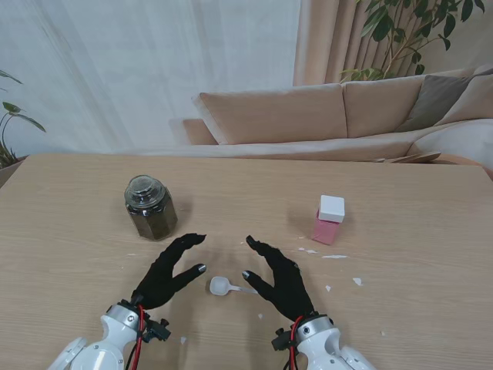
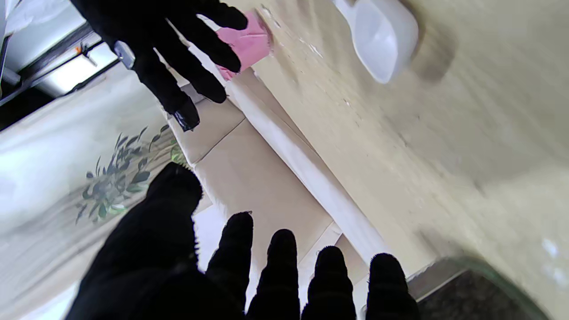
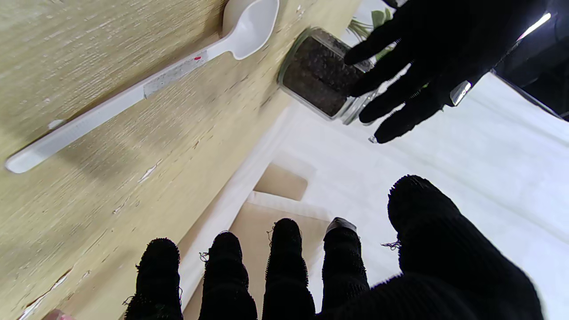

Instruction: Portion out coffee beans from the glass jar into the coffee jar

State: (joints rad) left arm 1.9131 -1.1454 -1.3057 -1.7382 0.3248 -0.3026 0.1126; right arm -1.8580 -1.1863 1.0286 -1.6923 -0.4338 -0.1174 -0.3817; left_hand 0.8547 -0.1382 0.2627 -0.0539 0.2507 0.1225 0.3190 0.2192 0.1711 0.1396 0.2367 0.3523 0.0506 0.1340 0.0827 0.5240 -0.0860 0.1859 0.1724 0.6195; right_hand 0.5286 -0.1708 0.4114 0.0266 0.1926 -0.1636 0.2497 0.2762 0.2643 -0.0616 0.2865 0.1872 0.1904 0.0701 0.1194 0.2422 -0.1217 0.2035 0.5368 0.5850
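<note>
The lidded faceted glass jar of dark coffee beans (image 1: 150,206) stood on the pale wooden table (image 1: 69,231), left and farther from me; the pink coffee jar with a white cap (image 1: 330,219) stood well apart to the right. A white plastic scoop (image 1: 225,287) lay between the black-gloved left hand (image 1: 167,271) and right hand (image 1: 279,277), both empty, fingers spread. Judged: nothing begun; next, uncapping the jars.
</note>
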